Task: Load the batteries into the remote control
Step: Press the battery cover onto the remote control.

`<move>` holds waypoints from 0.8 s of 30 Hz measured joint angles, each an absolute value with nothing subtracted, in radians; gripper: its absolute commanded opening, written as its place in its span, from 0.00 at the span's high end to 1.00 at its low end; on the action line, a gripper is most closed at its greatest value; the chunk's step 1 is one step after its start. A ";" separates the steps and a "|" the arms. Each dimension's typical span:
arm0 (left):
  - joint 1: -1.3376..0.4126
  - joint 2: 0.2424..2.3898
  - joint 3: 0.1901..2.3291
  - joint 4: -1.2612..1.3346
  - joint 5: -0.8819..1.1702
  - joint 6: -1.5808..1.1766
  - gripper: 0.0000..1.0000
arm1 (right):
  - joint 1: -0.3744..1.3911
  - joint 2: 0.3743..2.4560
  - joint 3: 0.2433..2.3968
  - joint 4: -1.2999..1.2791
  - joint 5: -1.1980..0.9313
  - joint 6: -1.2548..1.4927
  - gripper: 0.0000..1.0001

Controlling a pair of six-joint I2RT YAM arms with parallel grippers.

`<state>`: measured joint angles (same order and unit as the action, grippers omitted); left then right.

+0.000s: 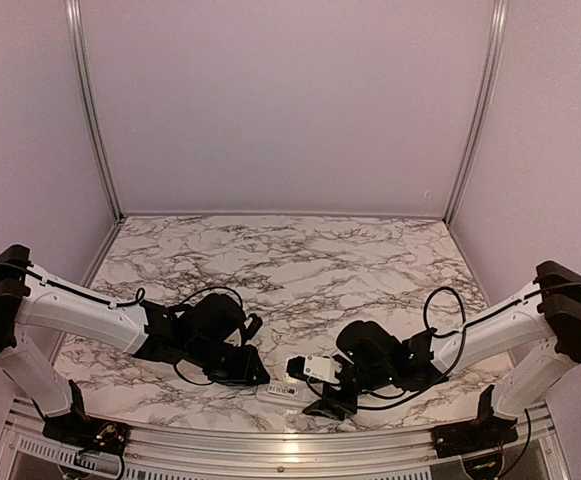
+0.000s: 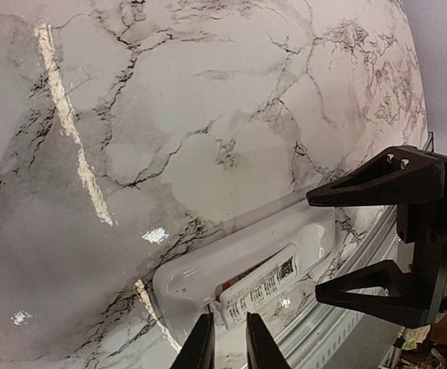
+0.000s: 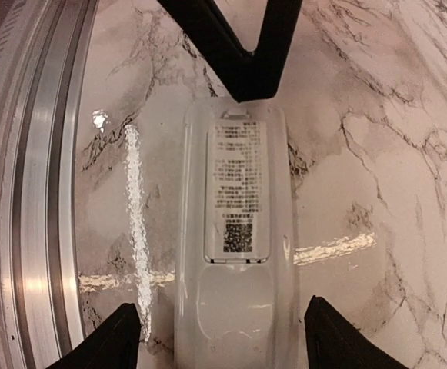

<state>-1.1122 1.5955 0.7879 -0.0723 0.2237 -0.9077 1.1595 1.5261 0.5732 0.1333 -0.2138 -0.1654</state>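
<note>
Left claw (image 2: 229, 344) nearly closed, empty, tips at latch end of remote control (image 3: 238, 254). Right claw (image 3: 223, 342) wide open, empty, straddling opposite end. Face down; battery cover (image 3: 237, 192) partly open. Step, apparently: cover removal. Next: brace body, slide cover off. No batteries in view.

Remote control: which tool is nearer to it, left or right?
Left, narrowly. The left tool sits at one end of the remote control, apparently touching it; the right tool straddles the other end, fingers just clear of its sides.
</note>
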 measured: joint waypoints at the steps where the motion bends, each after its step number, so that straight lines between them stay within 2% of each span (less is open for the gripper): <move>1: -1.112 1.596 0.788 -0.073 0.224 -0.908 0.85 | 1.163 1.532 0.574 0.133 -0.210 -0.168 0.29; 24: -1.112 1.631 0.788 -0.073 0.231 -0.905 0.89 | 1.171 1.586 0.606 0.103 -0.177 -0.190 0.40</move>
